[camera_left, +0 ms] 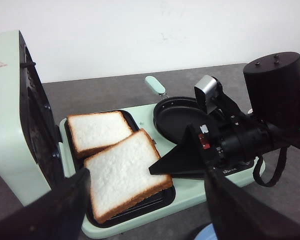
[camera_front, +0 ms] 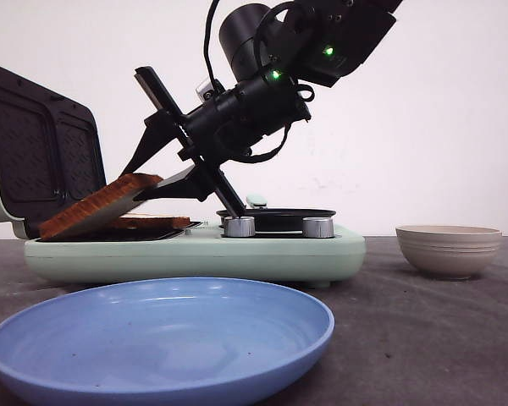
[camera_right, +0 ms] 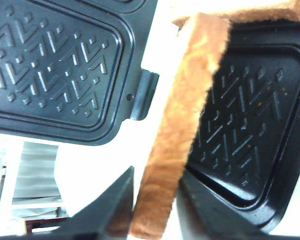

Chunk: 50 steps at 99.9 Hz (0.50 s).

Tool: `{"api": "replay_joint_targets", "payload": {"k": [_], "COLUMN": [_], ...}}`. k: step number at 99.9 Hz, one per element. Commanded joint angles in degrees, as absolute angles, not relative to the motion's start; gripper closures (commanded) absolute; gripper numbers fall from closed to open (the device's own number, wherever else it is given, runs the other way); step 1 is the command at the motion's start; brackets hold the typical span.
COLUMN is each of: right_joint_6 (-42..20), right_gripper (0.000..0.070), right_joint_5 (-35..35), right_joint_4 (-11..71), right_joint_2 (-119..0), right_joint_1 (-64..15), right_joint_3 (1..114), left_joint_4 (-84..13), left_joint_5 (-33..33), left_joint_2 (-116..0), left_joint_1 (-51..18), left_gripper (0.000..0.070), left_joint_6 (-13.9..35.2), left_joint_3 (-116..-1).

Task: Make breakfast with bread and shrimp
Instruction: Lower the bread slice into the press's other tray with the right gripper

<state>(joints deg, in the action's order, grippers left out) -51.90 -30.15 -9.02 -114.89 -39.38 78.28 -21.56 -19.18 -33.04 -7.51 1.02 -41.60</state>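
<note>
Two slices of bread lie in the open mint-green sandwich maker [camera_front: 237,249]. One slice [camera_front: 157,222] lies flat on the dark grill plate [camera_left: 157,200]. The other slice [camera_front: 102,203] is tilted, its far end down and its near edge raised. My right gripper [camera_front: 148,190] is shut on that raised edge; in the right wrist view its two fingers flank the brown crust [camera_right: 165,165]. In the left wrist view both slices show, the flat one [camera_left: 97,130] and the held one [camera_left: 122,175]. My left gripper [camera_left: 146,172] is open and empty above the maker's near side. No shrimp is in view.
The maker's lid [camera_front: 42,152] stands open at the left. A round black pan [camera_front: 279,216] with two silver knobs [camera_front: 240,226] sits on its right half. A blue plate [camera_front: 161,338] lies in front, and a beige bowl [camera_front: 449,249] stands at the right, its inside hidden.
</note>
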Motion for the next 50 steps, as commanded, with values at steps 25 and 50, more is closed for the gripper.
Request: {"api": "replay_joint_targets", "payload": {"k": [25,50], "right_joint_6": [-49.1,-46.4], "right_gripper": [0.0449,0.0449], "right_joint_5": [-29.9,-28.3], "right_joint_4": [-8.8,-4.8], "right_joint_2": [-116.5,-116.5], "right_joint_1": [-39.9,-39.9], "right_joint_3": [79.9,83.1], "left_joint_4": [-21.0,-21.0], "left_joint_5": [-18.9,-18.9], "left_joint_2": [-33.2,-33.2], "left_joint_1": [-7.5,-7.5], "left_gripper": [0.0307,0.0307], "left_joint_6": [1.1,1.1], "left_joint_3": [-42.0,-42.0]}}
